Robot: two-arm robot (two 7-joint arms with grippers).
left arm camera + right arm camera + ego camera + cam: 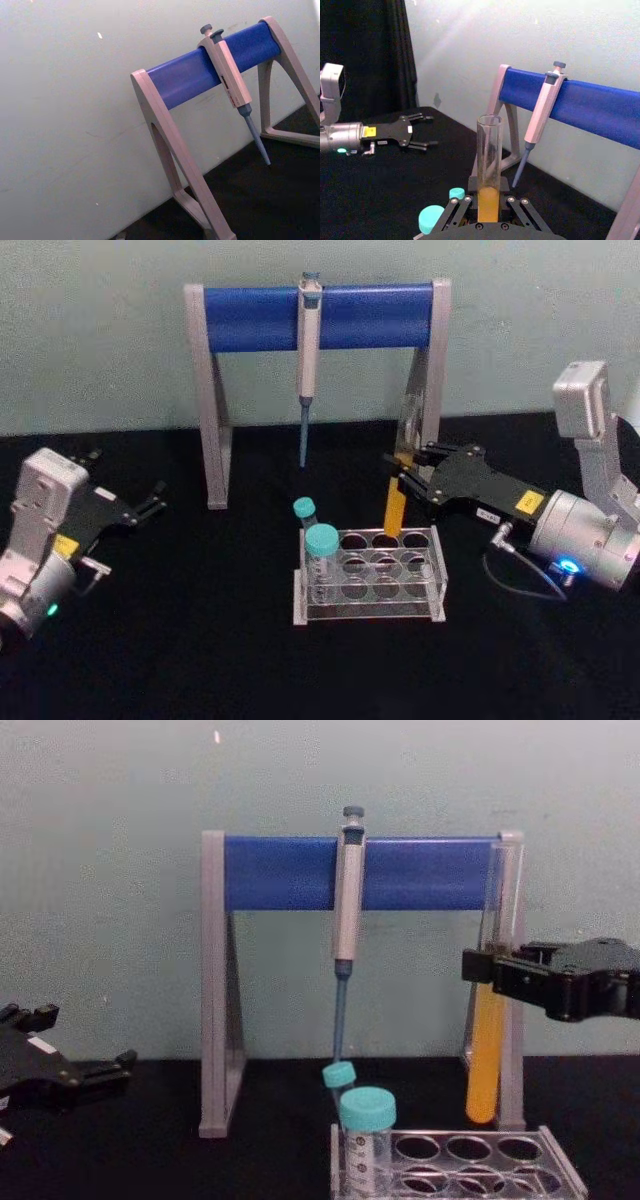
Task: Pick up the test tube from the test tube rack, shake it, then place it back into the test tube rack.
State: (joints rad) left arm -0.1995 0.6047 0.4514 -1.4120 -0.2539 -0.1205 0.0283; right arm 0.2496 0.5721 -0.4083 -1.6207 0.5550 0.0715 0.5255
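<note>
Tubes number three: one test tube (393,508) and two teal-capped tubes (321,555), the latter stood in the left end of the single rack (436,585). One pipette (308,340) is hung on one blue-barred stand (250,318) behind. The test tube is clamped at mid-length between the closed fingers of the right end effector (405,472) and held just above the rack's back row. It is nearly upright, long axis vertical, mouth up, round bottom down. The left end effector (152,502) is parked at the table's (200,640) left, fingers spread, empty.
</note>
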